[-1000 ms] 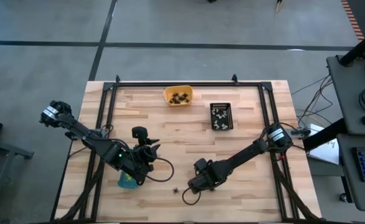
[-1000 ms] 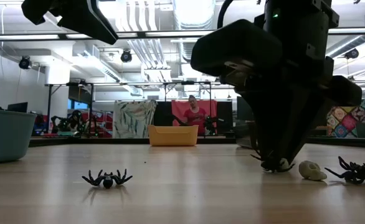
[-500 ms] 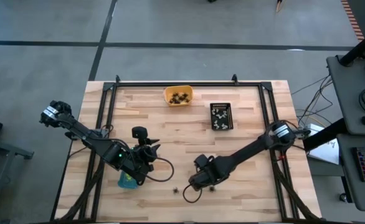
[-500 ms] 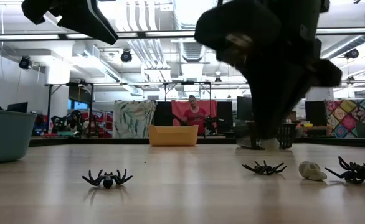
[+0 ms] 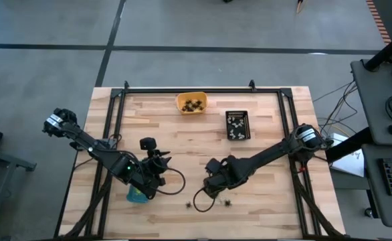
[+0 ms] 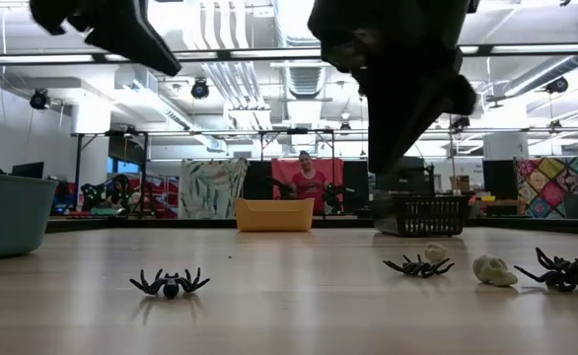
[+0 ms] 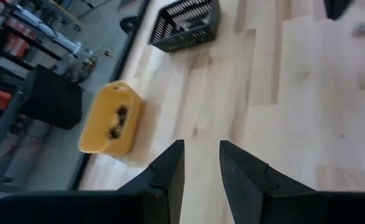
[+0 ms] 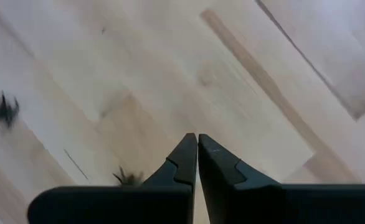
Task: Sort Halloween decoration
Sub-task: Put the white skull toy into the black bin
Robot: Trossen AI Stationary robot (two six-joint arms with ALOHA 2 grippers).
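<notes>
On wooden table (image 5: 263, 161), unlabelled spiders (image 6: 170, 283)

We see black spiders (image 6: 171, 283), (image 6: 419, 265) and (image 6: 563, 270) lying flat on the wood, with a whitish skull-like trinket (image 6: 493, 270) between two.

High view: I look straight down from well above, table (image 5: 263, 207) and both arms whole.
Low view: I sit at tabletop height, facing level across the boards into the room.
Left wrist view: I look past the left gripper (image 7: 201, 163) toward the orange tray (image 7: 109, 121), which the high and low views share.
Right wrist view: I look close down past the right gripper (image 8: 197, 150) at boards with two black spiders.
</notes>
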